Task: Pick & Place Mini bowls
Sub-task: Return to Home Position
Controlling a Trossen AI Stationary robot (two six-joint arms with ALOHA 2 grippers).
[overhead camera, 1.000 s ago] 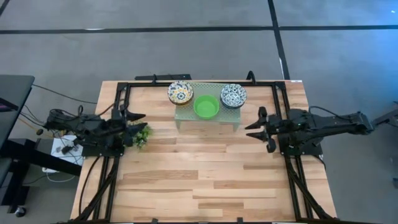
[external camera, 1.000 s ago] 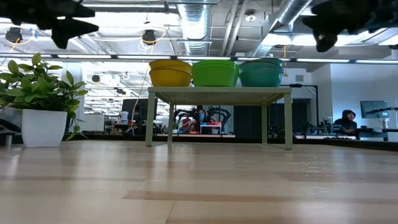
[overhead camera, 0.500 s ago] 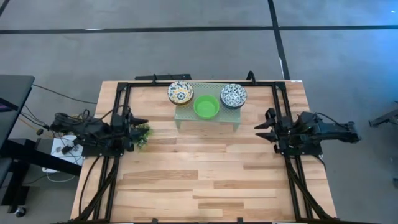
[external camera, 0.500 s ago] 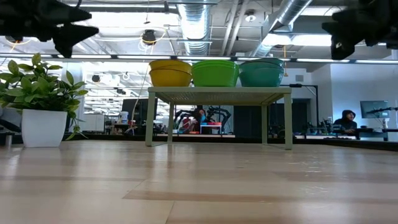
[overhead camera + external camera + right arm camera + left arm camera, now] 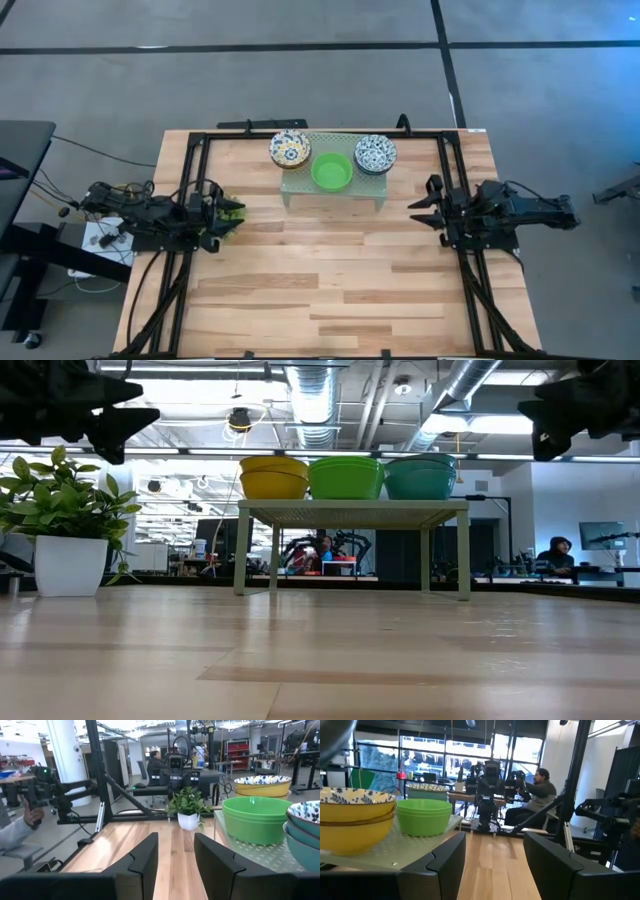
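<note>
Holds the left gripper (image 5: 218,210) at the left edge of the table (image 5: 330,290), raised over the boards, with jaws apart and nothing between them; looks like a resting pose, with no bowl left to carry. Holds the right gripper (image 5: 424,205) the same way at the opposite edge, jaws likewise spread and empty, turned toward the left one across the table. Probably holds both high and to the sides so as not to knock anything already set down. Finds the plant (image 5: 62,510) in its white pot just below the left jaws, not touching them, and far ahead of the right jaws. Finds the rack (image 5: 300,186) ahead of both pairs of jaws and off to one side, well apart from either and roughly midway between them. Counts on its perforated top three stacks of mini bowls (image 5: 346,477) in a row, touching or nearly so: the yellow bowls (image 5: 290,149) nearest the left jaws, the blue bowls (image 5: 376,154) nearest the right jaws, the green bowls (image 5: 332,171) between. Seems sorted by colour, nested one inside another to fit the narrow top and to sit steady. Cannot tell the exact number in each stack; shows several rims per stack from the left wrist. Sees nothing inside the uppermost bowl of each stack. Judges the placing finished, with only the arms' retreat remaining.
</note>
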